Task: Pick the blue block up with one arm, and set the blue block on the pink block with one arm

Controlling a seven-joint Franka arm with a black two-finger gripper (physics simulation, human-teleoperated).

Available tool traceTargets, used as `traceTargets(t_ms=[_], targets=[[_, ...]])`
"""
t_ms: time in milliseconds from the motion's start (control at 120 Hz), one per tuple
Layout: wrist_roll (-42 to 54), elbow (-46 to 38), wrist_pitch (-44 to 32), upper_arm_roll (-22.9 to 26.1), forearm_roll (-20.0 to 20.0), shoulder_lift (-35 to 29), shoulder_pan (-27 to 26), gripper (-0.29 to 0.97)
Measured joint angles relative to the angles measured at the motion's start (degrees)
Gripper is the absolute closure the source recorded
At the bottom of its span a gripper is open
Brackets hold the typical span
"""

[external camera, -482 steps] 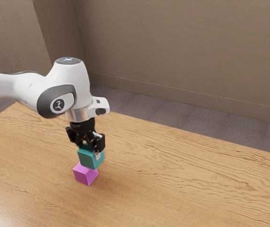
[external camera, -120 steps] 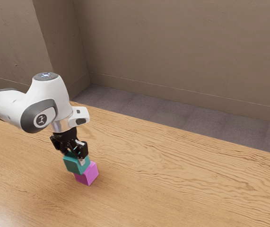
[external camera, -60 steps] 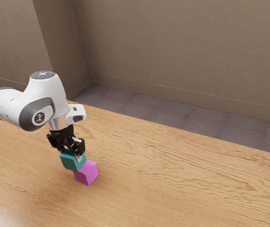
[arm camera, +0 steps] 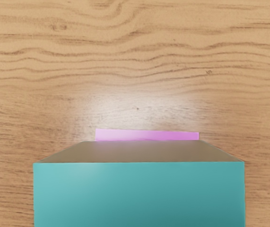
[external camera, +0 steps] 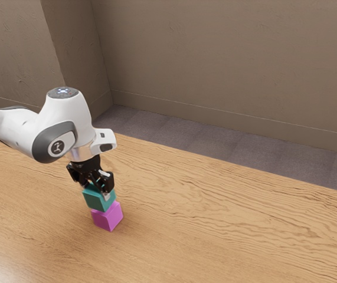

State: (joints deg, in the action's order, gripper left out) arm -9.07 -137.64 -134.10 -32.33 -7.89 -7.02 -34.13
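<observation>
The blue block [external camera: 99, 199] hung pinched between the gripper's [external camera: 97, 187] black fingers, directly over the pink block [external camera: 107, 217]; I couldn't tell whether they touched. Both were well in from the wooden table's [external camera: 227, 218] far edge.

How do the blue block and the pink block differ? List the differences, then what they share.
Colour: the blue block is teal-blue; the pink block is magenta.
Position: the pink block lies on the table; the blue block is over it.
Hold: the tool is shut on the blue block; the pink block is free.
Both are plain cubes of similar size.
</observation>
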Motion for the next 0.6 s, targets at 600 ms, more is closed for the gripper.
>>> traceTargets(t_ms=[600], targets=[[4.6, 22.5, 14.2, 0.6, -1.0, 0.6, 0.7, 0.03]])
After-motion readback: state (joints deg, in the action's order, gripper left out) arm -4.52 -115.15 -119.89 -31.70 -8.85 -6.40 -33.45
